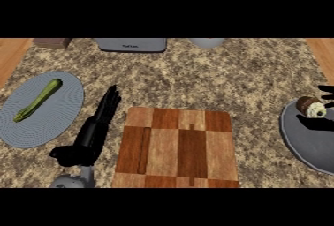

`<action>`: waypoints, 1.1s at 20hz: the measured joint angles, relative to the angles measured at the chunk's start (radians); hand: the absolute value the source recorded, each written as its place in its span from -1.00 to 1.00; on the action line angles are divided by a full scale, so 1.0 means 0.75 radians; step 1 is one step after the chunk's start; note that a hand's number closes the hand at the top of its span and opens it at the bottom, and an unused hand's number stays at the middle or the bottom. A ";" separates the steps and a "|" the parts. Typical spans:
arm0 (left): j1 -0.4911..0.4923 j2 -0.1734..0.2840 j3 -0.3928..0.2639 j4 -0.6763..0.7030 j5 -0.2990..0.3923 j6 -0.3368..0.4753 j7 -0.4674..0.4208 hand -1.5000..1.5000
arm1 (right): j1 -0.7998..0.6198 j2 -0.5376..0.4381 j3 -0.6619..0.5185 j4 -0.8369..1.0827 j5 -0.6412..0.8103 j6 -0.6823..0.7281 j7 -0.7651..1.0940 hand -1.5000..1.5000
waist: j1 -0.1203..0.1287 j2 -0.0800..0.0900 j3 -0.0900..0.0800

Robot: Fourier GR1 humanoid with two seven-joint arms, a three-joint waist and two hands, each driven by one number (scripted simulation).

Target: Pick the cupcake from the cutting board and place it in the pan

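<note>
Currently my right hand (324, 102) shows only as dark fingers at the right edge, curled round the cupcake (311, 107), which sits over the far-left rim of the grey pan (306, 145). My left hand (98, 121) lies flat, fingers straight and together, just left of the cutting board (175, 148). Further left, a green vegetable (39, 99) rests on a grey plate (55, 123).

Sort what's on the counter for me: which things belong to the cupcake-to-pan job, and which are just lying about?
Job:
cupcake, at the pan's rim
pan
cutting board, now bare
right hand, fingers at the cupcake

Lying about:
grey plate with a green vegetable
grey appliance at the far edge
left hand, open, resting beside the board
</note>
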 measured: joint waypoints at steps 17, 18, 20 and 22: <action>0.025 -0.008 0.029 0.028 -0.012 0.010 -0.035 0.00 | -0.214 -0.046 -0.347 0.444 -0.388 0.329 -0.552 -1.00 | -0.041 -0.010 0.000; 0.017 -0.015 0.026 0.026 -0.012 0.013 -0.023 0.00 | -0.205 -0.055 -0.365 0.454 -0.414 0.368 -0.566 -1.00 | -0.043 -0.011 -0.001; 0.036 -0.016 0.024 0.027 -0.019 0.014 -0.041 0.00 | -0.159 -0.077 -0.400 0.450 -0.470 0.466 -0.592 -1.00 | -0.050 -0.014 -0.001; 0.051 -0.016 0.027 0.034 -0.022 0.016 -0.056 0.00 | -0.102 -0.112 -0.427 0.439 -0.524 0.606 -0.622 -1.00 | -0.058 -0.016 -0.002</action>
